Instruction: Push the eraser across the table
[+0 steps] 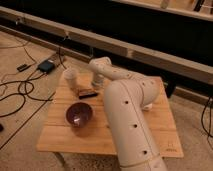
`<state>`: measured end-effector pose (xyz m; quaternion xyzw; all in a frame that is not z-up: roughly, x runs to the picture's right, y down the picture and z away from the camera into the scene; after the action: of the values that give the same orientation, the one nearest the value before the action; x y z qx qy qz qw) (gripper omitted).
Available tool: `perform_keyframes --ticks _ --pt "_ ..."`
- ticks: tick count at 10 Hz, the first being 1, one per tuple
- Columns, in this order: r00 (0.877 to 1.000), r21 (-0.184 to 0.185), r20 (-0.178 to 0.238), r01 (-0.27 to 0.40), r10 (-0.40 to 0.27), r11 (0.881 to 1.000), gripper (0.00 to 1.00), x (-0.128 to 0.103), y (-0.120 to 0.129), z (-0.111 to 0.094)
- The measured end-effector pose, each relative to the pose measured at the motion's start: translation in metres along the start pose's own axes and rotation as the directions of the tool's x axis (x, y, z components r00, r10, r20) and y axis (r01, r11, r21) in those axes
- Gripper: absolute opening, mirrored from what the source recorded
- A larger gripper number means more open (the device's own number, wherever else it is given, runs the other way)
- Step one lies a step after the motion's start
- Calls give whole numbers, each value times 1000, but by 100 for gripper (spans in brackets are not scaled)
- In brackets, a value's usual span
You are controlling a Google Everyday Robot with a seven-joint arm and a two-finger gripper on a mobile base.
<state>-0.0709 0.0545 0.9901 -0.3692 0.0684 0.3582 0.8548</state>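
Eraser (87,93): lay flat on the far-left part of the table top, between the white ridged object and the bowl; dark block with a reddish-brown face turned up.
Eraser axis: long side ran roughly left to right across the picture, close to parallel with the table's far edge; right end pointed toward the gripper.
Table (160,131): low, light wooden plank top, seen from above at an angle; right half of the top was partly hidden by the arm.
Gripper (97,83): was down at the table's far-left area, just beside the eraser's right end, under the bent wrist of the arm.
Jaws: could not tell whether wide or narrow; the wrist housing hid the fingers.
Contact: gripper looked to be touching or nearly touching the eraser's right end, but the view was too coarse to be sure.
Arm (131,125): cream-white, entered from the lower right, rose over the table's middle and bent back toward the far-left corner.
White ridged object (71,78): stood upright near the far-left corner, just behind the eraser.
Bowl (79,114): dark purple-brown, stood nearer the camera than the eraser, apart from it.
Floor: black cables (15,95) and a small dark box (46,66) lay left of the table.
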Motion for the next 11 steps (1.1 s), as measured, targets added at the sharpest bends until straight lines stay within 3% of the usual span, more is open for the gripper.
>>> perform_keyframes --ticks 4,11 --pt "996 5 28 83 -83 997 0 -26 41 -13" --pt "990 17 56 127 -127 992 0 -39 63 -21"
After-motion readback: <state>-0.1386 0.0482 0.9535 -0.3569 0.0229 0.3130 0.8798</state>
